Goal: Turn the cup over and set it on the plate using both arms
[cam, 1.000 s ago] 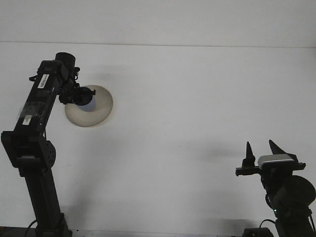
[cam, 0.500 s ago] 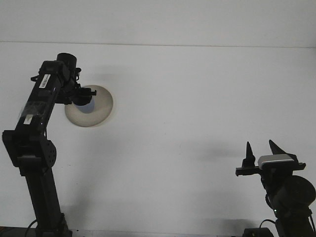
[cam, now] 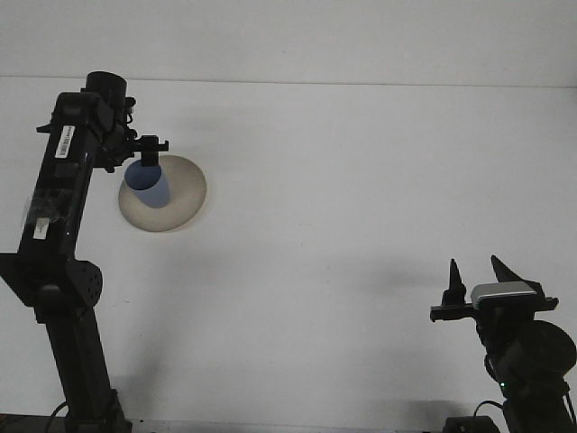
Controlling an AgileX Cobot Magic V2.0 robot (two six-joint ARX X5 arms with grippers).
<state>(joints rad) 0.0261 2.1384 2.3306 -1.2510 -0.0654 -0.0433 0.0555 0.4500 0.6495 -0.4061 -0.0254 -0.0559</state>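
Left gripper has released blue cup on plate (right gripper spread, idle)

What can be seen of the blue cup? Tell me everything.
The blue cup is a plain, matte, slightly tapered tumbler, plastic by the look. It stands on the beige plate, leaning a little. The left gripper is above its top end, fingers open. No handle or markings show.
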